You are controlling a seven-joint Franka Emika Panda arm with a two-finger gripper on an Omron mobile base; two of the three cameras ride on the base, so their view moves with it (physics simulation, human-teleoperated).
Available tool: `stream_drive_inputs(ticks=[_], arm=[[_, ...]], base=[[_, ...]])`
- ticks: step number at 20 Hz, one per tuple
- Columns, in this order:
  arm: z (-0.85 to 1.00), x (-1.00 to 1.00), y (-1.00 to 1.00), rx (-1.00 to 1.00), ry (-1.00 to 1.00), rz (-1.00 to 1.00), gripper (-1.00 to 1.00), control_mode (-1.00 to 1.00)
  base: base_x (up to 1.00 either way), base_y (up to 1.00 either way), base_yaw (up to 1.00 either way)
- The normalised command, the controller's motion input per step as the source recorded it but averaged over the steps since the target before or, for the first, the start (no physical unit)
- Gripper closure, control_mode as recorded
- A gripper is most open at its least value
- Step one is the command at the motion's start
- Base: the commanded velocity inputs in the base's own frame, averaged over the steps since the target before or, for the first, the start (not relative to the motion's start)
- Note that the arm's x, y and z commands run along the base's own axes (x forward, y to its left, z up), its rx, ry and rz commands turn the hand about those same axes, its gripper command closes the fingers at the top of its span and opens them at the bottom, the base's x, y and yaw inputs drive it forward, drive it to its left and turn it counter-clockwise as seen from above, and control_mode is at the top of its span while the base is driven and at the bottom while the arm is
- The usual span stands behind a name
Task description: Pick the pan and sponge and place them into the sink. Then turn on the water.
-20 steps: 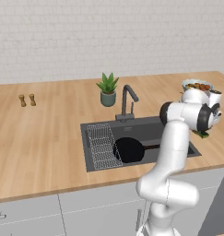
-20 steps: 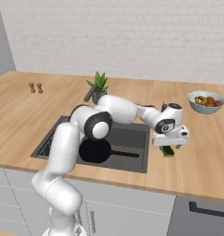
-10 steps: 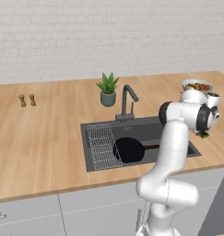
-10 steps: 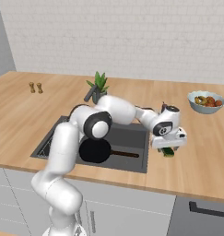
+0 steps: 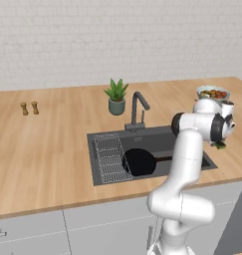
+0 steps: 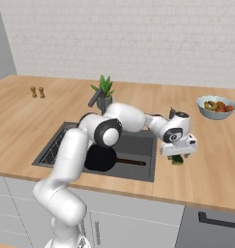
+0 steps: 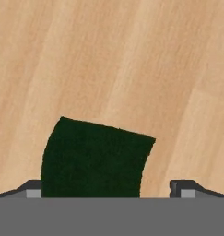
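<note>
Grey cabinet fronts (image 5: 92, 224) ran below the light wooden surface (image 5: 43, 159). In the sink (image 5: 157, 142) the pan (image 5: 140, 162) lay beside the wire rack (image 5: 111, 158). Right of the basin, the end effector (image 6: 178, 156) hung low over the sponge (image 7: 95, 156), which lay on the wood between its widely parted tips; contact could not be told. Farther back stood the faucet (image 5: 137, 107), a potted plant (image 5: 116, 96), a fruit bowl (image 6: 216, 106), two small shakers (image 5: 29, 107), and a white brick wall (image 5: 117, 40).

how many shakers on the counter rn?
2. Both small shakers stand side by side on the wooden counter far left of the sink: one on the left, the other just right of it. The arm could hide others.
</note>
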Motion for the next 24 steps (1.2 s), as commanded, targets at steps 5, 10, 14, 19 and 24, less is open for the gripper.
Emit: stream_drive_inputs(ticks=[5,10,14,19,24], arm=[[-0.24,0.25,-0.24,0.00,0.01,0.00,-1.00,-1.00],[-0.33,-0.05,0.06,0.04,0.03,0.00,-1.00,-1.00],[-0.54,-0.16,0.36,0.06,0.06,0.00,1.00,-1.00],[-0.23,-0.29,0.41,0.00,0.00,-0.02,1.00,-1.00],[-0.03,-0.53,0.69,-0.01,-0.02,-0.09,1.00,-1.00]], base=[[0.00,0.00,0.00],[0.00,0.00,0.00],[0.00,0.00,0.00],[0.00,0.00,0.00],[0.00,0.00,0.00]])
